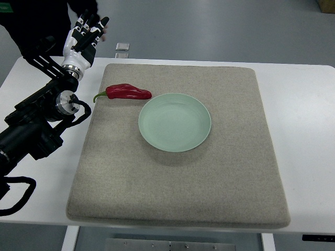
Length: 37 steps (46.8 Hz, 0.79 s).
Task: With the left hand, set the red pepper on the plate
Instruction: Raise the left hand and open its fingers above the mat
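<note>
A red pepper with a green stem lies on the beige mat, just left of and behind a pale green plate. The pepper's right tip is close to the plate's rim. My left hand is raised at the back left, beyond the mat's corner, with its fingers spread and holding nothing. It is well apart from the pepper, up and to its left. The right arm is out of view.
The mat covers most of a white table. A small clear object lies at the table's far edge, right of my left hand. A dark figure's sleeve shows at the top left behind my arm.
</note>
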Motion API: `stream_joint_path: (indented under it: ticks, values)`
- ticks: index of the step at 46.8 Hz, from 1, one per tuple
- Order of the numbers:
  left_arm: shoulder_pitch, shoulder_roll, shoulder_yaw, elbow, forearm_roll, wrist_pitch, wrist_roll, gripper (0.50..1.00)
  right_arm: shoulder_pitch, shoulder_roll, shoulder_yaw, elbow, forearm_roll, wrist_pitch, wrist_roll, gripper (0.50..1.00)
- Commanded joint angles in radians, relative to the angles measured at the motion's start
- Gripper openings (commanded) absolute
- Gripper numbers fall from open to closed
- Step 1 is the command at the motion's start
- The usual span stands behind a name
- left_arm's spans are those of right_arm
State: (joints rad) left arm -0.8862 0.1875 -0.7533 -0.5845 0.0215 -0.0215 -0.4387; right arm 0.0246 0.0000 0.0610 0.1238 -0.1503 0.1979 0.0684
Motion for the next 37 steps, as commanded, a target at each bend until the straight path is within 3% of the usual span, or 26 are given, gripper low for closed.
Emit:
stream_joint_path:
  ticks: [1,37]
  values:
    - [0.000,0.000,0.000,0.000,0.000,0.000,0.000,0.994,0.000,0.000,0.000,0.000,0.000,0.000,0.001,0.932]
    - [-0.002,0.007,-0.005,0.011,-0.002,-0.003,0.000,0.981,0.000,0.000,0.000,-0.001,0.000,0.000,0.001,0.932]
